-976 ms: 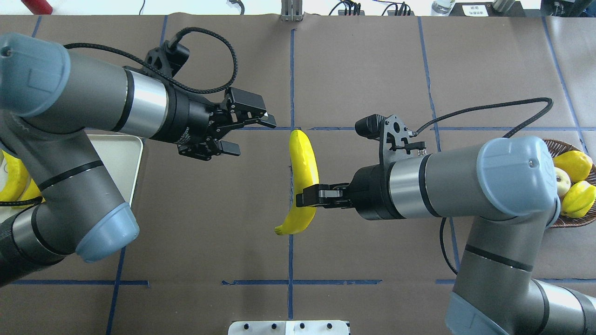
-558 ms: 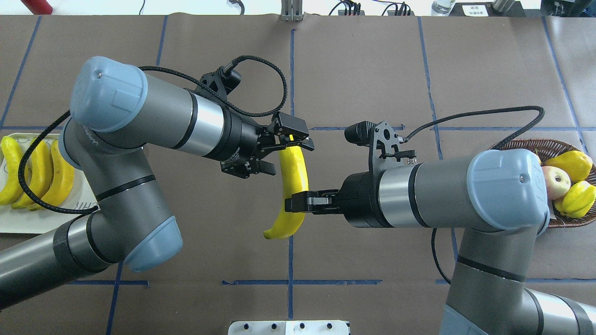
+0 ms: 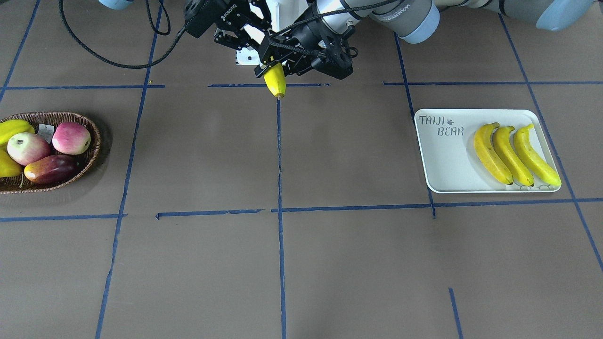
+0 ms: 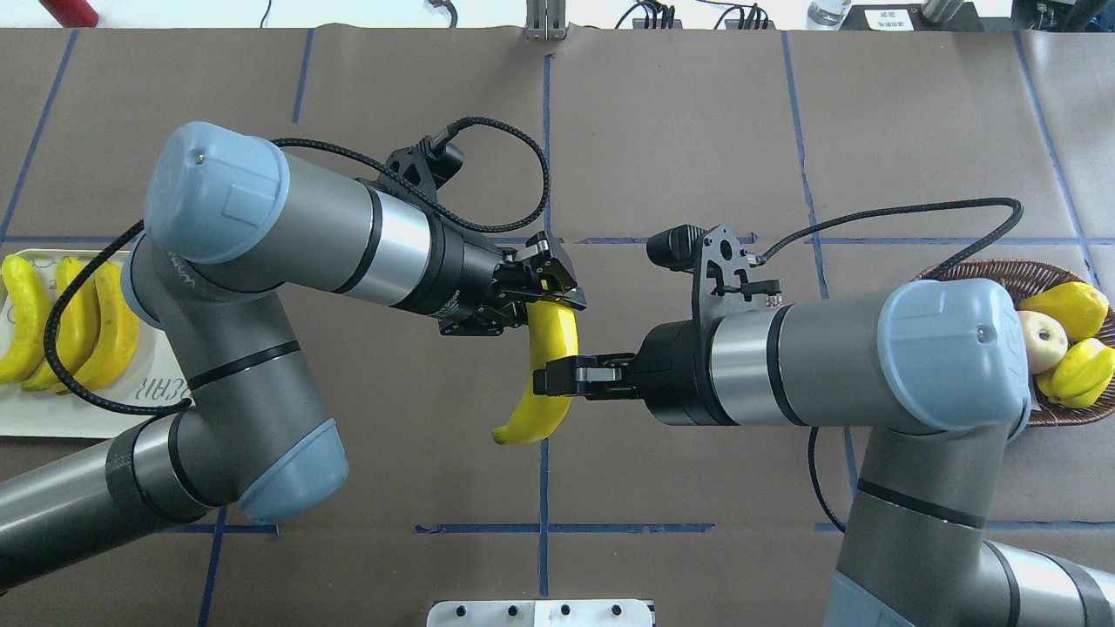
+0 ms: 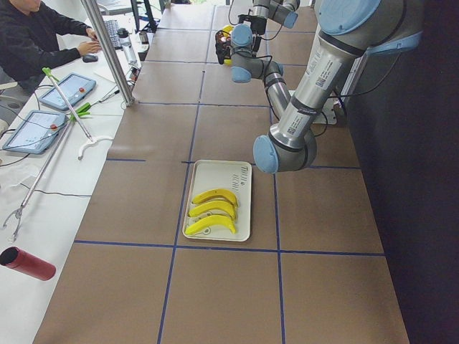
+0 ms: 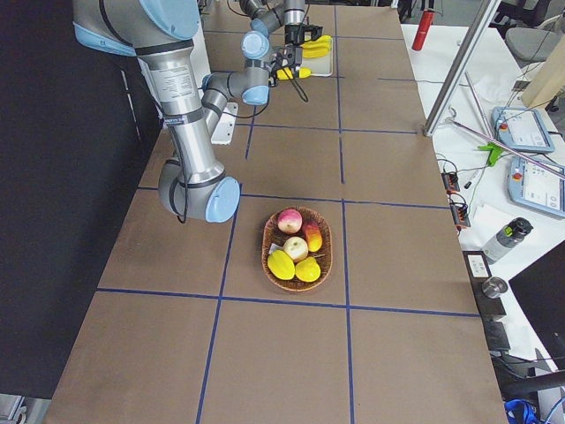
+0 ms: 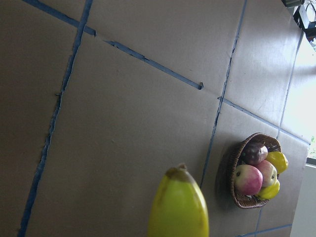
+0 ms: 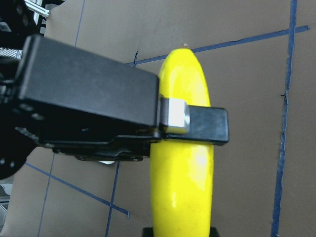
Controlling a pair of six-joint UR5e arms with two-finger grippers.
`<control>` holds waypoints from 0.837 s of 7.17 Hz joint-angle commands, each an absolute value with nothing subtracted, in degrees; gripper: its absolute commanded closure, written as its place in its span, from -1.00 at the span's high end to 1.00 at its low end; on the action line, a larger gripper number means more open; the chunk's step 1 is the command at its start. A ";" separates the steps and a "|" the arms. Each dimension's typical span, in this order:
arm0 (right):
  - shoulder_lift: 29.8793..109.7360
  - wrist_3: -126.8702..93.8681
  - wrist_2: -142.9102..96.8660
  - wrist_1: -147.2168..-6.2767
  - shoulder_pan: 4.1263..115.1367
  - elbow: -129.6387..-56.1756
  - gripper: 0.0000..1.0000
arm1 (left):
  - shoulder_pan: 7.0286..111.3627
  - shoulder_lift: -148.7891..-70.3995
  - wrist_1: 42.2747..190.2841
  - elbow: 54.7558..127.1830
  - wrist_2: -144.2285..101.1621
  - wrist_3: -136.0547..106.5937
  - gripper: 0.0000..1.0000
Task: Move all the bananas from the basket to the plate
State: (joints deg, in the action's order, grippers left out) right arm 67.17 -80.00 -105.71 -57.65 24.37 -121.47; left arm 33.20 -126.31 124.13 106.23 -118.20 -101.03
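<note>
A yellow banana [image 4: 550,348] hangs in the air over the table's middle, held by my right gripper. My right gripper [image 4: 557,380] is shut on its middle, and one finger crosses the banana [image 8: 185,173] in the right wrist view. My left gripper [image 4: 549,292] is closing on its far end, with the tip [image 7: 178,207] showing in the left wrist view. Three more bananas [image 3: 506,153] lie side by side on the plate [image 3: 445,160], also seen at the overhead view's left edge [image 4: 52,409]. The wicker basket [image 3: 94,141] holds apples, a dark red fruit and rounded yellow fruits.
The basket [image 4: 976,270] sits behind my right arm's elbow. Blue tape lines divide the brown table cover. A white mount [image 4: 540,612] is at the near edge. A side table with tablets [image 5: 43,125] and a seated operator lies beyond the far edge.
My left arm swung in from the plate side to the banana, and its open fingers began closing on the banana's far end. My right gripper shifted the banana slightly left, then held still.
</note>
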 commanded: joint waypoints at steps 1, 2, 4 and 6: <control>67.15 -80.42 -105.82 -57.57 24.43 -121.55 0.98 | 33.49 -126.39 123.84 106.35 -118.21 -101.07 -1.00; 67.32 -80.42 -105.73 -57.57 24.52 -122.68 1.00 | 33.57 -126.21 123.66 106.35 -118.13 -100.99 -1.00; 67.41 -80.51 -105.73 -57.57 24.61 -122.96 1.00 | 34.18 -126.04 123.49 106.26 -118.13 -100.90 -1.00; 69.16 -80.51 -106.17 -57.74 25.05 -125.67 1.00 | 38.83 -124.47 121.75 104.60 -118.47 -100.64 -1.00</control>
State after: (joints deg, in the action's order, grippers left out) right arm 68.19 -80.50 -106.00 -57.65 24.87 -124.33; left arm 36.56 -125.56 122.98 105.42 -118.29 -100.80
